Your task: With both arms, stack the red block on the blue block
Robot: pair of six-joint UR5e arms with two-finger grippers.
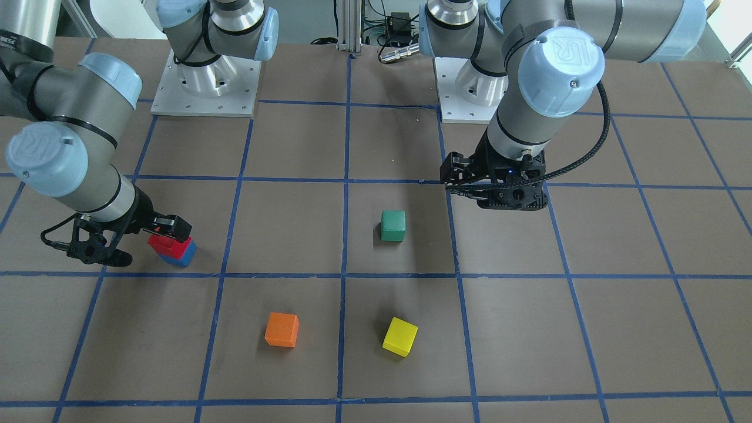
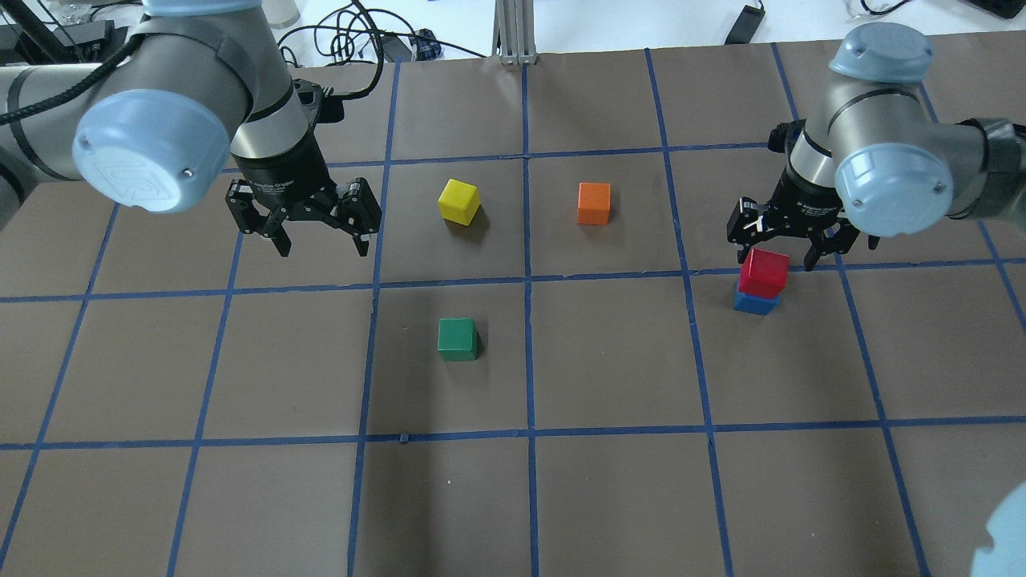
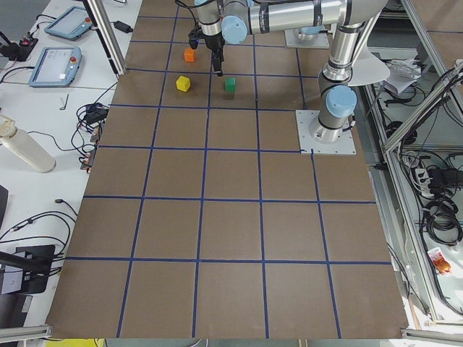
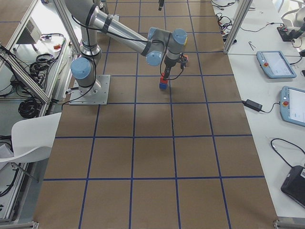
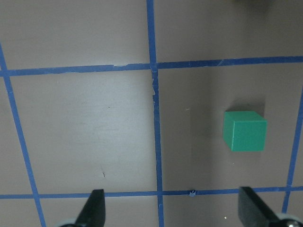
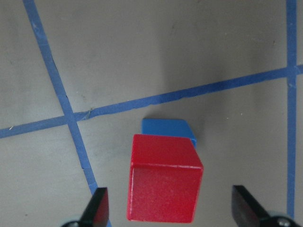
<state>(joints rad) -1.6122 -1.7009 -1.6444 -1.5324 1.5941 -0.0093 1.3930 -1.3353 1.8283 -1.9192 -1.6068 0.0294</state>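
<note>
The red block [image 2: 763, 272] sits on top of the blue block [image 2: 756, 302] at the table's right side, a little offset from it. My right gripper [image 2: 777, 250] hangs open just above the stack, its fingers wide on either side of the red block [image 6: 163, 191] without touching it. In the right wrist view the blue block [image 6: 165, 127] peeks out beyond the red one. In the front view the stack shows as red block [image 1: 163, 243] over blue block [image 1: 184, 256], with the right gripper [image 1: 140, 242] beside it. My left gripper [image 2: 323, 240] hovers open and empty over bare table.
A green block [image 2: 458, 339] lies left of centre, below the left gripper, and shows in the left wrist view [image 5: 245, 130]. A yellow block [image 2: 459, 200] and an orange block [image 2: 594, 203] lie farther back. Blue tape lines grid the brown table [image 2: 609, 497].
</note>
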